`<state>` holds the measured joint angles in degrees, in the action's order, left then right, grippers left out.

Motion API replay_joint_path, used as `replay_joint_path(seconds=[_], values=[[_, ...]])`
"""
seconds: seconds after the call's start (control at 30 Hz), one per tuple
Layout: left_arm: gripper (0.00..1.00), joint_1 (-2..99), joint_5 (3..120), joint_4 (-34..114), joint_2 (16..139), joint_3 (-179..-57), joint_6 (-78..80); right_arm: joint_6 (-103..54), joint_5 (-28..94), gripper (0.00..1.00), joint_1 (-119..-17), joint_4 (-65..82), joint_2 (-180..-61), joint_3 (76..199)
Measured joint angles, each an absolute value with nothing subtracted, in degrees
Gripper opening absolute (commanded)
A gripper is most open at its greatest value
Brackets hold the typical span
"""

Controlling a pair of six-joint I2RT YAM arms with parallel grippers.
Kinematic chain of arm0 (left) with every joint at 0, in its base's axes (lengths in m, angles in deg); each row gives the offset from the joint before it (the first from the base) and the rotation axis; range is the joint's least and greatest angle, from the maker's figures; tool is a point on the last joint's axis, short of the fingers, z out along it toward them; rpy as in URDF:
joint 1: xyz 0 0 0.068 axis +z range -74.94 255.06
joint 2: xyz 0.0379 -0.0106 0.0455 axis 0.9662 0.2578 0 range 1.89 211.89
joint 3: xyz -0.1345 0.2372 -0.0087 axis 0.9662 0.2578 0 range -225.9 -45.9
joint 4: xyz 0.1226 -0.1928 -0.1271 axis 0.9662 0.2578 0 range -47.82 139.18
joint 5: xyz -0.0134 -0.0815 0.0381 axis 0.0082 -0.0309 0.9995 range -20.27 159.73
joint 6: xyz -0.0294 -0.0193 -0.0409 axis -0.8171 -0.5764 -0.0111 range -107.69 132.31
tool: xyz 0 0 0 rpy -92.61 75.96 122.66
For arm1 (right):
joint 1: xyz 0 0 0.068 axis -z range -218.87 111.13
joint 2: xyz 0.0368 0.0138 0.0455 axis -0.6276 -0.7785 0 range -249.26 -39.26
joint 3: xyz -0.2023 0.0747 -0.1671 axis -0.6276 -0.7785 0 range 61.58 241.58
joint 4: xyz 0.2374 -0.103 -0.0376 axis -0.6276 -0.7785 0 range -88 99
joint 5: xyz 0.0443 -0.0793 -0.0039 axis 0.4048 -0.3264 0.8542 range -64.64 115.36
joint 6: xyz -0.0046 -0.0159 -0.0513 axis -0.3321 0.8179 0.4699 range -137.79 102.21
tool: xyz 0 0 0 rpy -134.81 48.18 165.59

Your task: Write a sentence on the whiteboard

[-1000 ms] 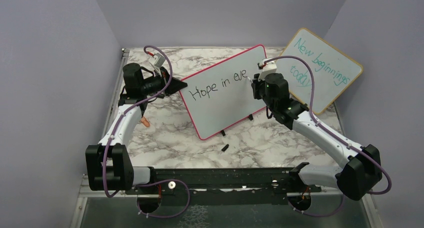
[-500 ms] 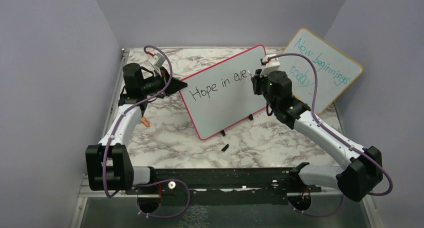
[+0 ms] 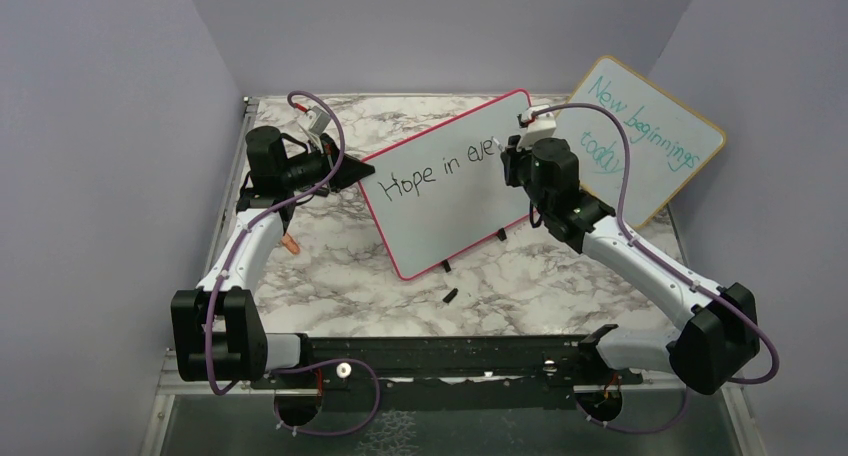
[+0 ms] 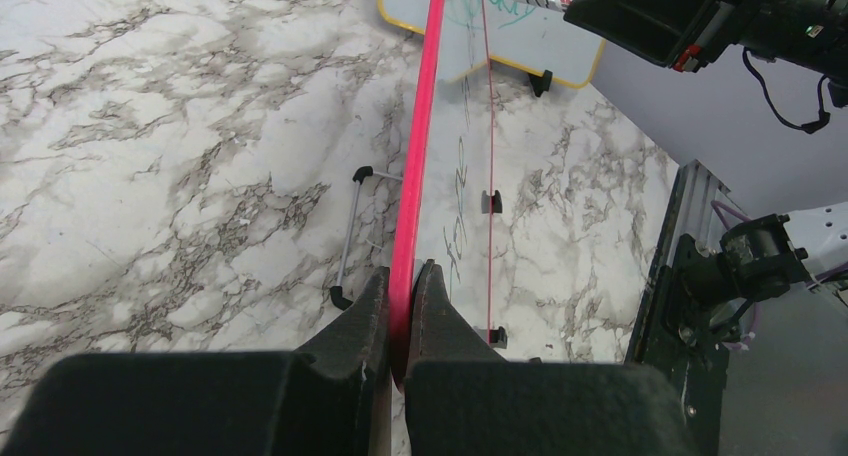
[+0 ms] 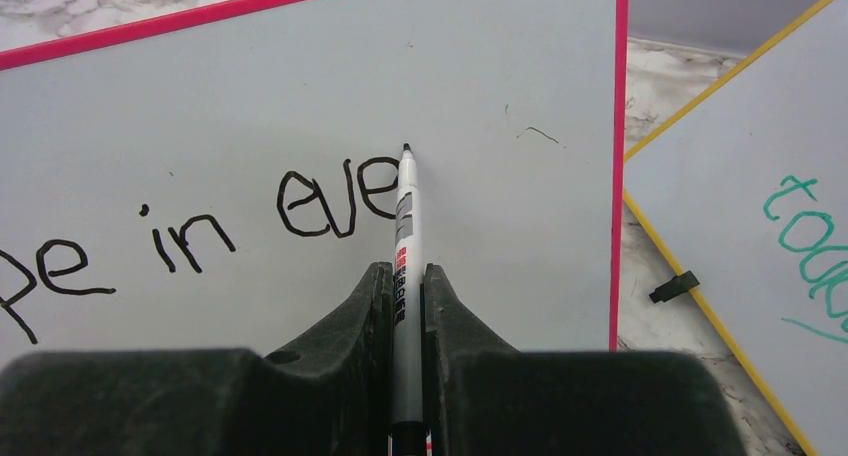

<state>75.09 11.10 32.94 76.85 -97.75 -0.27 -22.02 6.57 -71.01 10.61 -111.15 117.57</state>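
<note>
The large rectangular whiteboard (image 3: 450,216), with rounded corners and a thin pink-red frame, stands on small black feet (image 3: 445,267) in the middle of the grey-veined marble worktop (image 3: 330,266). It is set askew, so its left end lies nearer the arm bases. The left claw (image 4: 401,286) is pressed together on the frame's left edge, one black finger on each face.

The black handwritten sentence (image 3: 437,168) so far reads "Hope in eve" along the upper part of the board. The face below it is bare, and a broad bare strip runs from the last letter to the right pink edge. The right claw (image 5: 405,281) pinches a slim white marker with a black tip (image 5: 406,211). The tip sits at the board face just right of the last "e"; whether it actually touches cannot be told.

Just past the whiteboard's right edge, with one corner reaching behind it, stands a wooden-framed white board with teal writing (image 3: 650,136). It is close behind the right wrist and near the lavender right wall (image 3: 780,76). A small black clip foot (image 5: 673,286) sits on its lower frame.

In front of the whiteboard a small black piece (image 3: 450,296) lies on open marble. A small orange object (image 3: 291,244) lies beside the left forearm, and the lavender left wall (image 3: 100,126) stands close to that arm.
</note>
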Motion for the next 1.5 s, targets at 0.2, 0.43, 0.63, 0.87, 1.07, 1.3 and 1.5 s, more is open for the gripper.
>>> replay_joint_path(seconds=[0.2, 0.43, 0.63, 0.87, 1.07, 1.3, 1.5], values=[[0.00, 75.1, 11.1, 32.9, 76.8, -97.8, -0.3, -22.1, 6.6, 0.01, -71.0, 10.5, -111.2, 117.5], [0.00, 75.1, 11.1, 32.9, 76.8, -97.8, -0.3, -22.5, 6.6, 0.01, -71.0, 9.6, -110.9, 116.9], [0.00, 75.1, 11.1, 33.0, 76.8, -97.8, -0.3, -23.0, 6.6, 0.01, -70.8, 8.3, -109.9, 115.3], [0.00, 75.1, 11.1, 33.0, 76.8, -97.8, -0.3, -23.8, 6.6, 0.01, -70.7, 6.4, -109.2, 114.5], [0.00, 75.1, 11.1, 33.0, 76.8, -97.8, -0.3, -23.8, 6.6, 0.01, -70.7, 6.2, -109.1, 114.4], [0.00, 75.1, 11.1, 33.0, 76.8, -97.8, -0.3, -23.8, 6.6, 0.01, -70.7, 6.2, -109.1, 114.4], [0.00, 75.1, 11.1, 33.0, 76.8, -97.8, -0.3, -23.7, 6.6, 0.01, -70.7, 6.3, -109.2, 114.6]])
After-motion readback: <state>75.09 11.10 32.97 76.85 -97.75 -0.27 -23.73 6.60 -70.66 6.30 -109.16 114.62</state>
